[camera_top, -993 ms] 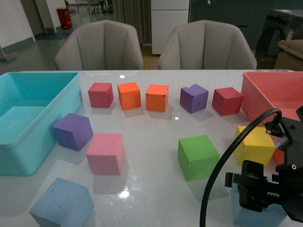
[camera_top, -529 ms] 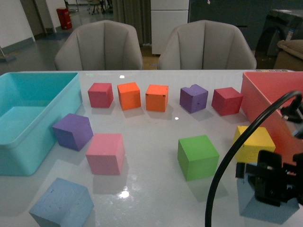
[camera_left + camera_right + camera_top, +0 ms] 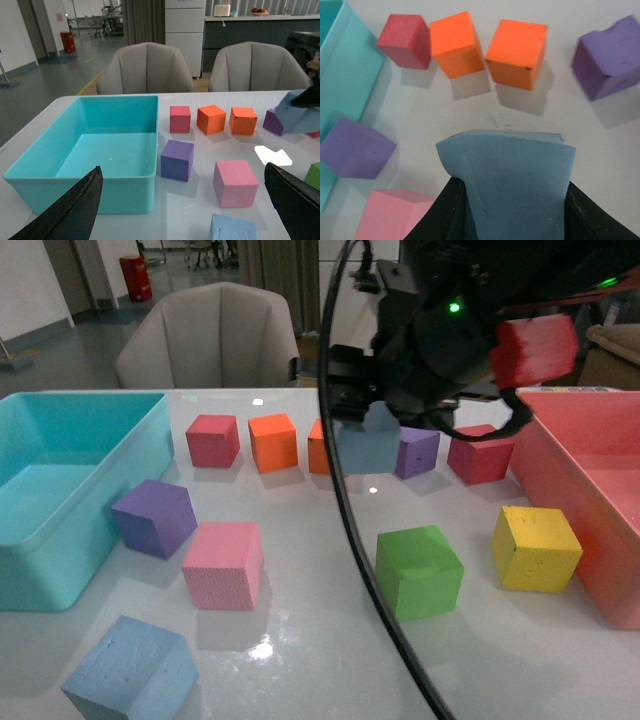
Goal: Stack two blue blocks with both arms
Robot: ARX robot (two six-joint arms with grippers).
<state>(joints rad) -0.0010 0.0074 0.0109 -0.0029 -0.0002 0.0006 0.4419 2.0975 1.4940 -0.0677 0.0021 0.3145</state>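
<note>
One blue block (image 3: 366, 448) hangs in the air over the row of cubes at the back, squeezed between the black fingers (image 3: 437, 216) of my right gripper (image 3: 368, 436), which is shut on it. In the right wrist view this blue block (image 3: 507, 175) fills the jaws of the right gripper (image 3: 507, 205). The left wrist view catches the same held blue block (image 3: 299, 114) at its edge. A second blue block (image 3: 130, 672) lies on the table at the front left. My left gripper (image 3: 182, 171) is open, just in front of that blue block (image 3: 233, 229), and it is out of the front view.
A turquoise bin (image 3: 60, 490) stands at the left and a pink bin (image 3: 590, 455) at the right. A purple cube (image 3: 154, 517), a pink cube (image 3: 224, 564), a green cube (image 3: 418, 571) and a yellow cube (image 3: 536, 547) sit mid-table. Red, orange and purple cubes line the back.
My right arm has risen from the table's front right and swung up and left toward the centre, carrying the blue block off the table.
</note>
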